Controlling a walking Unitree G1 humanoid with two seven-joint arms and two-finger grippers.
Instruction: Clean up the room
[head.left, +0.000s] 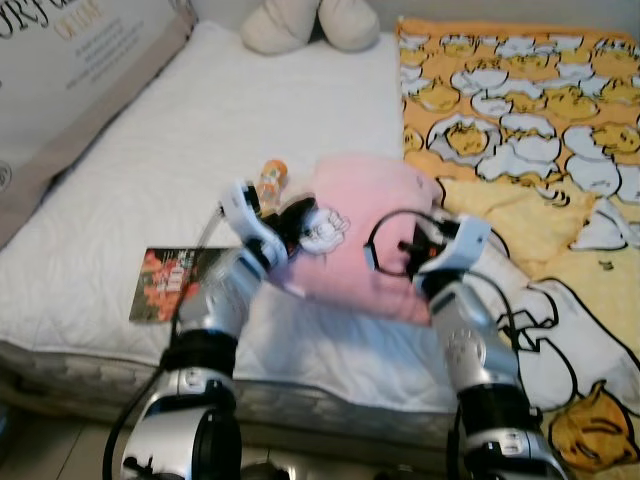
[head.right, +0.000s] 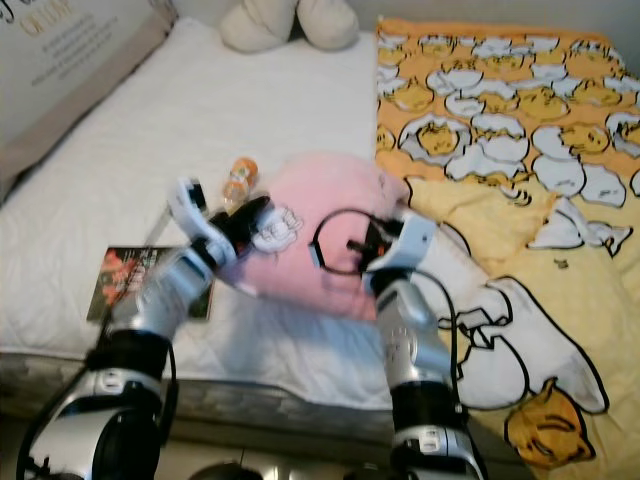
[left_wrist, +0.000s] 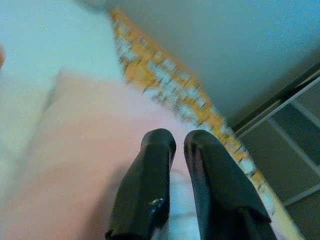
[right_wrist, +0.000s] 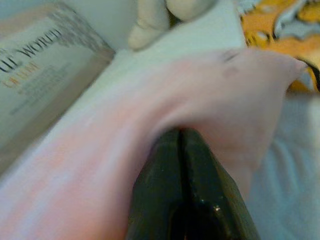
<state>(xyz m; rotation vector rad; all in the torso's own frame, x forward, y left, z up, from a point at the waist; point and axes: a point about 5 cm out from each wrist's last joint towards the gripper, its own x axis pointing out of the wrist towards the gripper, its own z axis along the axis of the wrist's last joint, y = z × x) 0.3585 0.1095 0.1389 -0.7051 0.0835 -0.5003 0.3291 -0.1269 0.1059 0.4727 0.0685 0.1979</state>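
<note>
Two grippers hold one pink pillow (head.left: 365, 235) up off the white mattress (head.left: 200, 150), near its front edge and just left of the yellow blanket (head.left: 520, 130). The left gripper (head.left: 300, 222) is at the left side of the pillow, beside the small cartoon print; in the left wrist view its fingers (left_wrist: 150, 185) stand almost together with pink cloth between and behind them, so it seems to pinch the cover. The right gripper (right_wrist: 181, 137) is at the right near side, and its jaws are pressed together into a fold of the pink fabric.

The pillow looks soft and light, so I judge it will sag and bend between the two holds and not keep its shape. The cover is loose, so a pinch of cloth alone may slip; a hold deeper on the two opposite edges seems safer.

A small orange bottle (head.left: 272, 178) lies just left of the pillow, and a dark booklet (head.left: 170, 283) lies to the left, near the mattress edge. Cream plush toys (head.left: 310, 25) sit at the far end.
</note>
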